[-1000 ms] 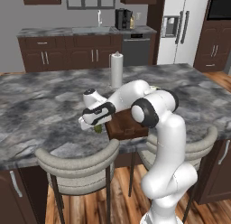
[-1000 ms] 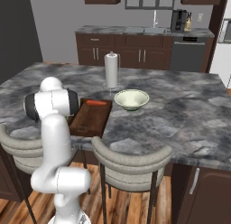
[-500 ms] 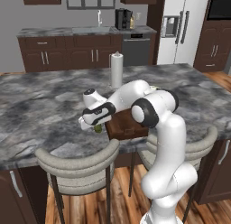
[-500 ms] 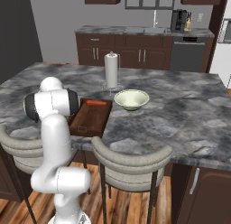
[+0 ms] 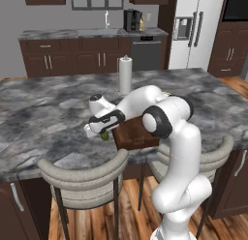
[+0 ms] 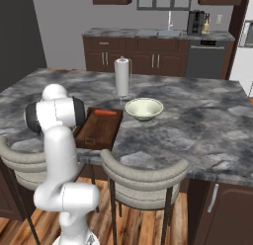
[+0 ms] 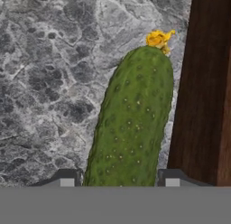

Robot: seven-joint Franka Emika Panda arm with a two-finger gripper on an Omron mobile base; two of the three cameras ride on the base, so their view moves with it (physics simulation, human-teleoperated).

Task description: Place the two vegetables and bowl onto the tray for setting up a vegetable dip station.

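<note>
Beside the tray's [image 5: 138, 135] left side, near the counter's [image 5: 43, 108] front edge, the gripper [image 5: 103, 133] is sitting almost unchanged from a moment ago, fingertips straddling the cucumber [image 7: 131, 123]; whether it is clamping, cannot tell. Carrot [image 6: 105, 112] is lying on the tray; bowl [image 6: 144, 108] is waiting just beside it.

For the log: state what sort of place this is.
A rendered home kitchen: a grey marble island counter, a white double-door fridge, and dark brown wooden cabinets beneath a black coffee maker.
</note>
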